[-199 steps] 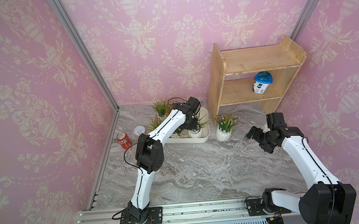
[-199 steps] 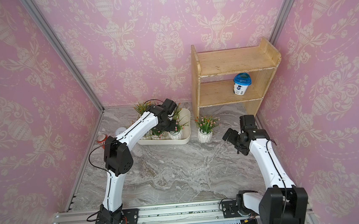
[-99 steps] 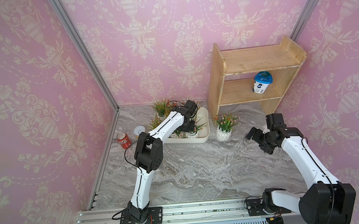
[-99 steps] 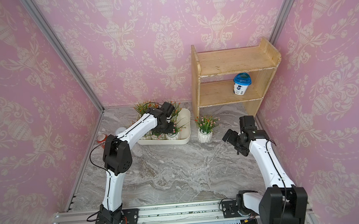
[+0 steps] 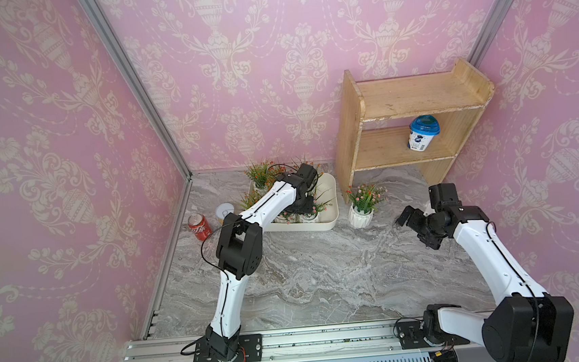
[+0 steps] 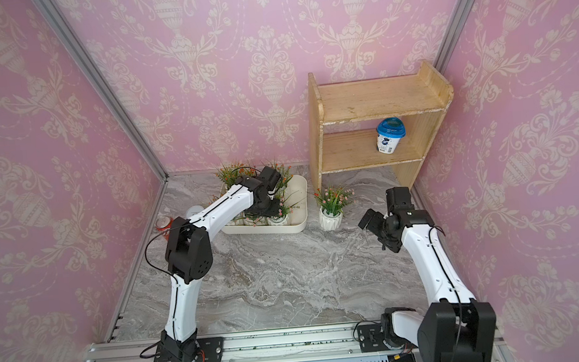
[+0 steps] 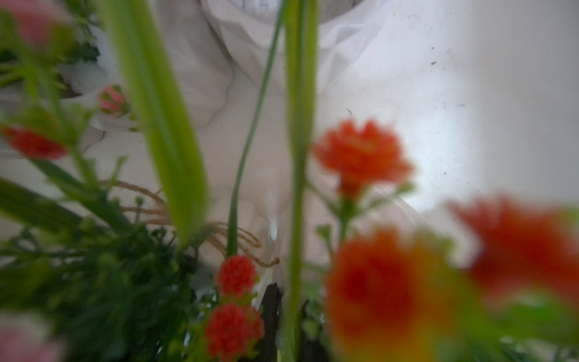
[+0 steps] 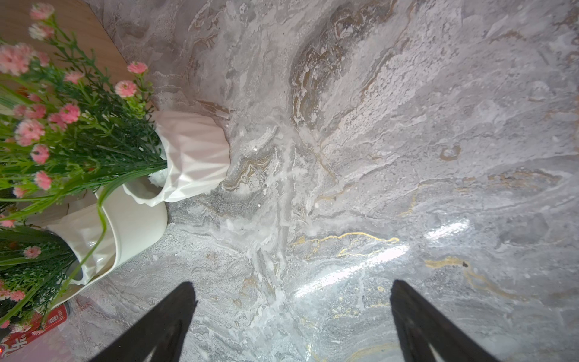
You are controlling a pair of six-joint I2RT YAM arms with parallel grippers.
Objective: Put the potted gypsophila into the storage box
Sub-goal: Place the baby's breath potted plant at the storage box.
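Top views — marble tabletop [image 5: 323, 274], pink walls [image 5: 48, 137]

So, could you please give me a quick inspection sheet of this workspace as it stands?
Surface: grey marble-pattern tabletop, no spills seen.
Job's things: storage box holds several potted plants; one pink-flowered potted gypsophila stands upright outside it, beside the wooden shelf.
Clutter: red soda can and a small white round item by the wall; blue-lidded cup on the shelf.
Grippers: left gripper shut, down among the plants in the box, any hold hidden; right gripper open, empty, above the table.
Cables: black cable loops free at the left elbow.
Surroundings: pink patterned walls; nothing else seen.
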